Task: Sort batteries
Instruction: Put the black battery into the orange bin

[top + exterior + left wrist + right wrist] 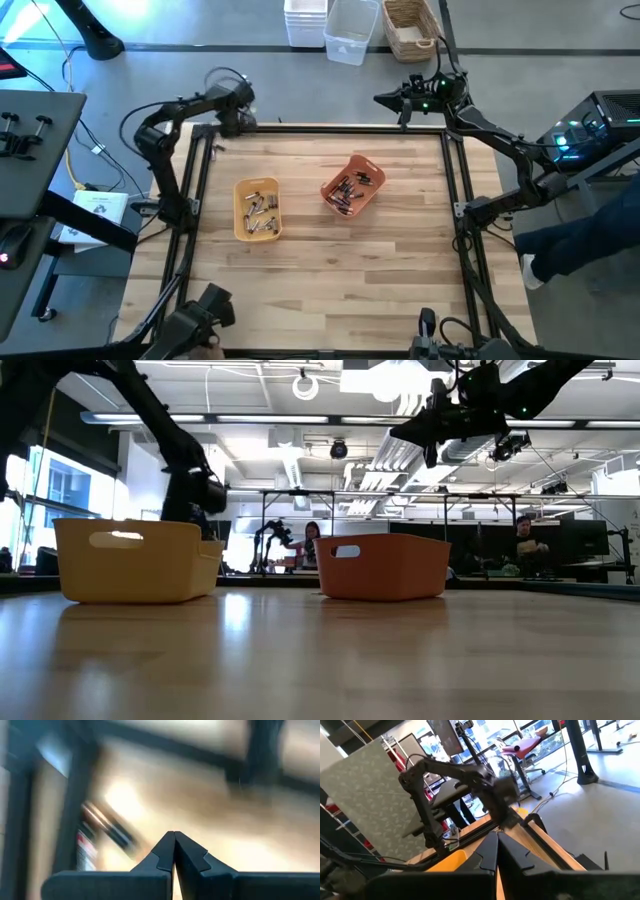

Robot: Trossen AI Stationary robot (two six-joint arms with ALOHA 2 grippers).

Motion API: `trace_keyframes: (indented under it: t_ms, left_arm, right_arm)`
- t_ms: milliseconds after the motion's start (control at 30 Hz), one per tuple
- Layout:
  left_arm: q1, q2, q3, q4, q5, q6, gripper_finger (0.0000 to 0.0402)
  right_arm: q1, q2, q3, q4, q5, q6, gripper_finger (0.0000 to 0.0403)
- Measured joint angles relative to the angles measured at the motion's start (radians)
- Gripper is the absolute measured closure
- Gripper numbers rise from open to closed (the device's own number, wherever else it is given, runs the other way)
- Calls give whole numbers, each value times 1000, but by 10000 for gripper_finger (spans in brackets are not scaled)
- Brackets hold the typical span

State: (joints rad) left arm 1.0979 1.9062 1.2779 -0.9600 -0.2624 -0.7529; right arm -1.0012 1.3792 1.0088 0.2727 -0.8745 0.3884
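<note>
From the low view the walls of the yellow tray point(135, 560) and orange tray point(385, 566) hide the batteries point(350, 190) inside. From above, those cells are too small to tell apart by type. The left wrist view is smeared by blur: a dark streaked object point(107, 827) near the worktop's point(210, 820) edge cannot be identified.

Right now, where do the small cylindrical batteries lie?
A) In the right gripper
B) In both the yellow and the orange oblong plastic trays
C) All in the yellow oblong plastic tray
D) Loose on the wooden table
B: the high view shows batteries in the yellow oblong plastic tray and more in the orange oblong plastic tray.
</note>
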Motion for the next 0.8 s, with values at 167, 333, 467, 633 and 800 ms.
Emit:
trace_keyframes:
  t_ms: [167, 333, 467, 633, 800]
  left_arm:
    - [21, -40, -6, -17, -105, -123, 401]
    - [12, -37, -4, -3, -118, -291, 388]
    - [-3, -38, -4, -19, -121, -308, 364]
    - [-14, -37, -48, -1, -135, -324, 324]
    - [-8, -38, -54, 3, -87, -498, 281]
  right_arm:
    - [0, 0, 0, -1, 0, -5, 402]
    - [0, 0, 0, -3, 0, -24, 402]
    - [0, 0, 0, -7, 0, -32, 402]
    - [0, 0, 0, -7, 0, -59, 402]
    - [0, 0, 0, -18, -4, -86, 402]
